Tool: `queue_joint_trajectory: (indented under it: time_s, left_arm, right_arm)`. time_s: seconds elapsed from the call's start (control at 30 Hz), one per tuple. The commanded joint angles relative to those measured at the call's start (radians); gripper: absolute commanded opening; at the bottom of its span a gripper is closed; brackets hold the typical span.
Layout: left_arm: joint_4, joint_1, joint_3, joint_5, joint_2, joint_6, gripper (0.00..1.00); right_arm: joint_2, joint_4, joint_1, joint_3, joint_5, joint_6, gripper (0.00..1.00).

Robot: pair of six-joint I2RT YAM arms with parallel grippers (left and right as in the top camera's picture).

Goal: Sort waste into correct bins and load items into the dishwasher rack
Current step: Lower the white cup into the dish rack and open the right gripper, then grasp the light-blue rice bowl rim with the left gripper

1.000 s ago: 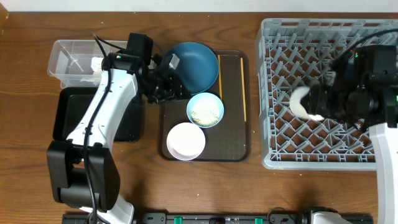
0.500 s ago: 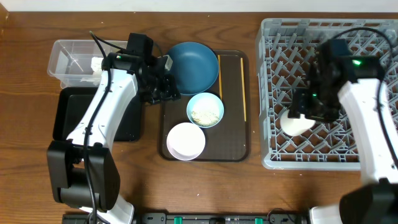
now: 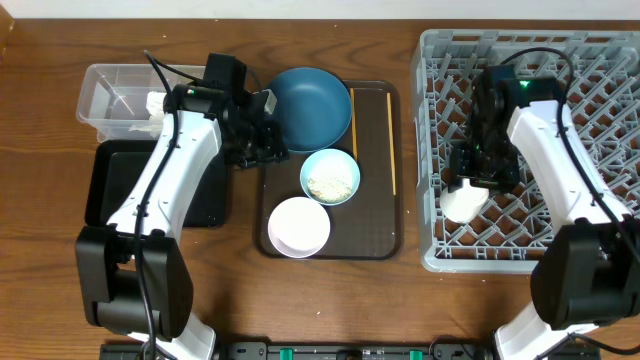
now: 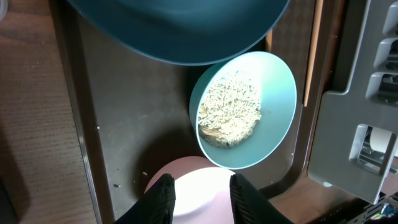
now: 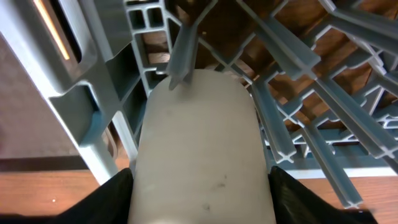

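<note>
Wood table [image 3: 50,295] — tub [image 3: 110,95], black tray [image 3: 100,188], brown tray [image 3: 376,215], rack [image 3: 610,60]

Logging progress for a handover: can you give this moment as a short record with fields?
left hand: open, empty, at serving tray's left edge
right hand: releasing small white cup, inside dishwasher rack
serving tray: dark blue bowl, light blue bowl with food scraps, white bowl, chopsticks
clear tub: white tissue
black tray: beside clear tub, partly under left arm

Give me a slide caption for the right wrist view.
Right end effector releases the small white cup inside the grey dishwasher rack.
</note>
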Motion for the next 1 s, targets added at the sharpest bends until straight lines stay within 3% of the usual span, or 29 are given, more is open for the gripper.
queue_joint_trajectory:
  time_s: [0.0,0.2,0.53,0.77,0.97]
  left_arm:
    - [-0.006,-0.001,0.023,-0.012,-0.008,0.006,0.33]
    - [-0.005,-0.001,0.023,-0.013,-0.008,0.006,0.34]
    - [-0.006,-0.023,0.041,-0.012,-0.028,0.046,0.38]
    - [0.013,-0.121,0.041,-0.114,-0.126,0.082,0.44]
    - [0.016,-0.29,0.04,-0.246,-0.128,0.173,0.51]
  right_arm:
    - [-0.002,0.002,0.029,0.006,0.006,0.009,0.72]
    - [-0.032,0.002,0.029,0.027,0.005,0.009,0.74]
    - [-0.127,0.003,0.047,0.207,-0.051,-0.026,0.73]
    - [-0.156,0.072,0.107,0.232,-0.05,-0.025,0.76]
    - [-0.155,0.114,0.081,0.232,-0.047,-0.025,0.81]
